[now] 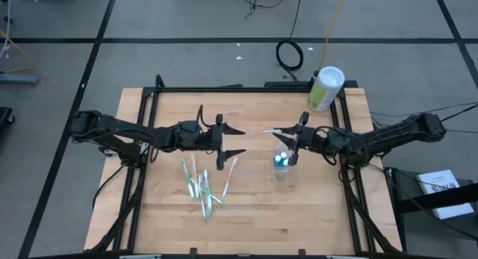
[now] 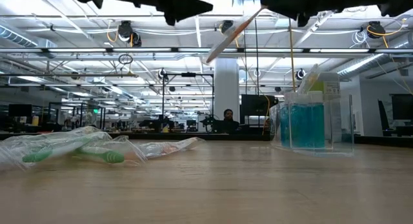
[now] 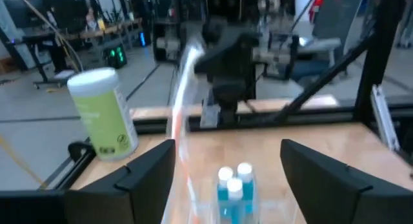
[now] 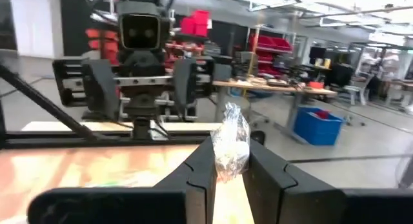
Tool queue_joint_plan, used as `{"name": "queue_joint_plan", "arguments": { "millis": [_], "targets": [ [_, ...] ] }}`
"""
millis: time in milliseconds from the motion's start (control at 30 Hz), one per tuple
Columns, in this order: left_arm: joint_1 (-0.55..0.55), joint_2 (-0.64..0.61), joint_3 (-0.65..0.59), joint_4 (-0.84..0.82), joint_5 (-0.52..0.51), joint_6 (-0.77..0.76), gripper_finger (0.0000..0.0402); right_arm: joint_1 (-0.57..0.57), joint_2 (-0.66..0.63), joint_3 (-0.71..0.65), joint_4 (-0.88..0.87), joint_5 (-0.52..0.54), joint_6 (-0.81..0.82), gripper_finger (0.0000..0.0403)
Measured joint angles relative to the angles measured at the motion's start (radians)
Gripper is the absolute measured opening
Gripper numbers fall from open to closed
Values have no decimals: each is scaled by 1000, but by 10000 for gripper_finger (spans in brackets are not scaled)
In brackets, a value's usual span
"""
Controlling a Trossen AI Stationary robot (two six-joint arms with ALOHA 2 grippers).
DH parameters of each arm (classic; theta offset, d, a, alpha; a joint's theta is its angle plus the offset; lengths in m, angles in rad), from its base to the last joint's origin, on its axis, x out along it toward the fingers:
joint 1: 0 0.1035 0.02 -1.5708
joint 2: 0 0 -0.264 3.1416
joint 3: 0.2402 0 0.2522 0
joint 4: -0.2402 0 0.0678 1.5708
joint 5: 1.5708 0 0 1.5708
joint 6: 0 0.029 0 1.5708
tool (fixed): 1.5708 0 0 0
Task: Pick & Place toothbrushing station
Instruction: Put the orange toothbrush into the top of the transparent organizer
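The right gripper (image 1: 281,132) gripped a wrapped toothbrush (image 1: 263,131) above the table's (image 1: 314,214) centre, beside the cup (image 1: 281,163). The left gripper (image 1: 237,141) stood open, facing it. Other toothbrushes (image 1: 202,186) lay left of centre.

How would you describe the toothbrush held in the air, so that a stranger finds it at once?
Start at the wooden table and find the clear cup right of centre. Directly above it the right hand pinches a wrapped toothbrush. It alone is in the air; one other toothbrush stands in the cup and the rest lie on the table.
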Motion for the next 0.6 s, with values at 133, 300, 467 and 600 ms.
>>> {"name": "queue_joint_plan", "arguments": {
  "millis": [133,300,467,600],
  "targets": [
    [5,-7,0,-87,-4,-9,295,-1,-62,29,-121,16,53,54],
    [19,8,0,-158,-10,-41,294,-3,-110,159,-437,16,164,54],
    [33,14,0,-189,-28,-62,283,-3,-110,290,-764,29,266,54],
    [38,20,0,-188,-28,-65,275,-3,-119,327,-904,99,326,54]
  ]
}}
